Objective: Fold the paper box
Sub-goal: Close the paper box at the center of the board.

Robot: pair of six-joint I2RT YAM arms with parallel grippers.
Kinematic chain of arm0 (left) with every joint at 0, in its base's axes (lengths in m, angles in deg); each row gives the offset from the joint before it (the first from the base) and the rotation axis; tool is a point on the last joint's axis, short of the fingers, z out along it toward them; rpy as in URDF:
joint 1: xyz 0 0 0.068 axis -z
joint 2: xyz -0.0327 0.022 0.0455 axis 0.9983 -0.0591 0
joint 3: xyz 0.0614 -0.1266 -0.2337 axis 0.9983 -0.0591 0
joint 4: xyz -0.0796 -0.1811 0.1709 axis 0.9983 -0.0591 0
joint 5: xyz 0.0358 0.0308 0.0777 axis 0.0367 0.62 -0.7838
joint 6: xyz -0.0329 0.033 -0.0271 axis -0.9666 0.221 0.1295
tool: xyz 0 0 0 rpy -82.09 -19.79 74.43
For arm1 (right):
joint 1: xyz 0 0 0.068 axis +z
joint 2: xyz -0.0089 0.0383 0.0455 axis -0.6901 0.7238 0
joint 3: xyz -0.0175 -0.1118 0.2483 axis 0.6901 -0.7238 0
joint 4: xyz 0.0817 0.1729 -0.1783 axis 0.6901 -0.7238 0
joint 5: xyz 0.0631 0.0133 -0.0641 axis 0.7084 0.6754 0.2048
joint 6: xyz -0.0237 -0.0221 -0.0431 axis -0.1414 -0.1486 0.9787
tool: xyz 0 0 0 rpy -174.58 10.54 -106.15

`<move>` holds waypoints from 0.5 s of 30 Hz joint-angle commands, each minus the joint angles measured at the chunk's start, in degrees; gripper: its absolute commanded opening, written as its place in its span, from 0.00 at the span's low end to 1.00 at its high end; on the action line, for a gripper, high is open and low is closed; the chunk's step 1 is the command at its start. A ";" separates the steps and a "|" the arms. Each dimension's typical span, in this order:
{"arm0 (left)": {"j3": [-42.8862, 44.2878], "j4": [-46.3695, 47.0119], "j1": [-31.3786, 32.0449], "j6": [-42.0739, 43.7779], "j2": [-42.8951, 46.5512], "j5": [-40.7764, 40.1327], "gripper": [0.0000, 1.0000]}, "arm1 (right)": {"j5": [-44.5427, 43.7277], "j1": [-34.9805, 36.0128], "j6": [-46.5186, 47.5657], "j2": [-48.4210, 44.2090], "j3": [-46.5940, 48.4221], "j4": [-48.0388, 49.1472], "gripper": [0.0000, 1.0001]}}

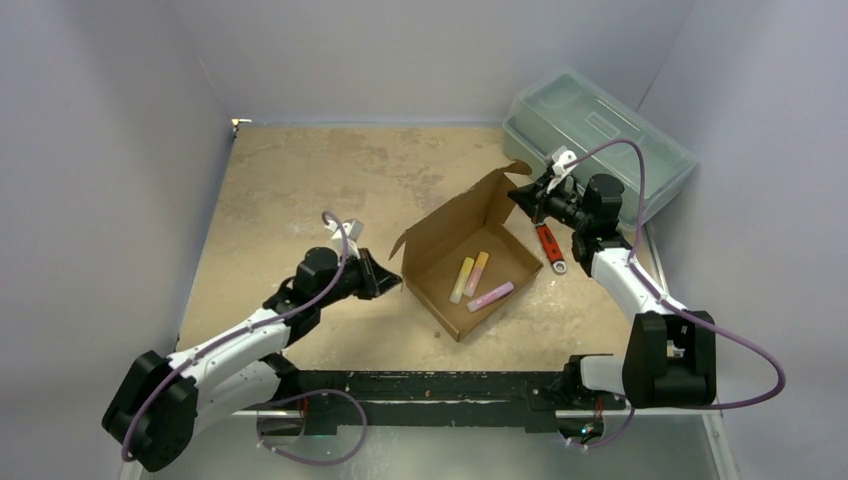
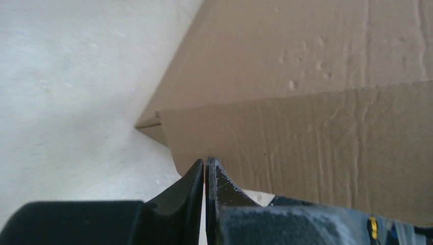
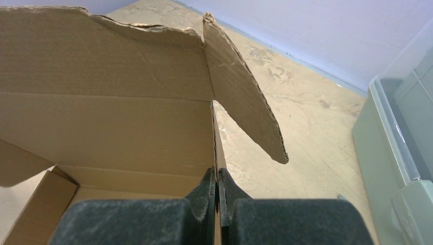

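At the box's 9 o'clock, by its left corner, the left claw (image 1: pixel 388 279) has its jaws pressed together. Its tips meet a side flap's edge, and I cannot tell if any cardboard is pinched.

The paper box (image 1: pixel 455 225) sits skewed at the middle of the table (image 1: pixel 300 180), open on top, with its back panel and side flaps standing loose. It looks light and thin. It should be stiff across the flutes, bend only at its creases, and probably skid if pushed from one side. It is best held by flap edges or wall rims, with the other arm bracing.

Inside lie a yellow marker (image 1: pixel 461 281), an orange marker (image 1: pixel 478 271) and a pink marker (image 1: pixel 490 296). A red tool (image 1: pixel 549 246) lies just beside the box at 3 o'clock.

At 1 o'clock the right claw (image 1: pixel 522 196) is closed at the back panel's side flap, at the corner. Farther out at 1 o'clock is a plastic toolbox (image 1: pixel 600 135), lid down, and its contents cannot be made out.
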 commanded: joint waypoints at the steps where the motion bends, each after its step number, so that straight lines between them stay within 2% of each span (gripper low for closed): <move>1: 0.88 11.25 3.60 -1.95 -5.73 5.38 0.04 | -0.36 0.04 0.49 -0.33 1.59 0.66 0.00; 5: 1.36 19.33 5.57 -5.01 -11.53 5.83 0.04 | 0.60 0.04 1.14 -0.33 1.58 0.35 0.00; 11: 2.23 26.94 5.63 -8.76 -17.48 2.67 0.04 | 3.48 0.03 3.14 -0.35 1.75 -1.10 0.00; 15: 1.81 34.03 5.66 -11.91 -20.62 3.69 0.05 | 4.64 0.04 3.70 -0.50 1.97 -1.61 0.00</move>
